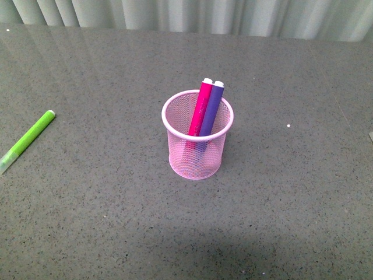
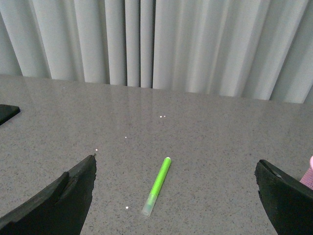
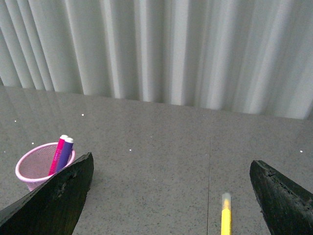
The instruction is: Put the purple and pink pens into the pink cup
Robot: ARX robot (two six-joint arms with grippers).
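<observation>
Counter [image 1: 291, 192] grey, mostly bare. Cup [image 1: 197, 153] upright mid-counter. Pink pen [image 1: 200, 109] and purple pen [image 1: 212, 109] inside, touching, leaning on far rim; task looks done. Green marker [image 1: 29, 139] far left, untouched. Left hand [image 2: 176, 196], right hand [image 3: 171, 196] both spread, empty.

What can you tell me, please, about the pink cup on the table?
The pink cup is a round holder of pale-pink wire mesh with a solid, smooth rim. It stands upright near the middle of the grey speckled table, apart from the green pen lying off to the robot's left. Two pens stand in it side by side, leaning on its far rim: a pink pen and a purple pen, both taller than the cup. No pincer touches it.
</observation>
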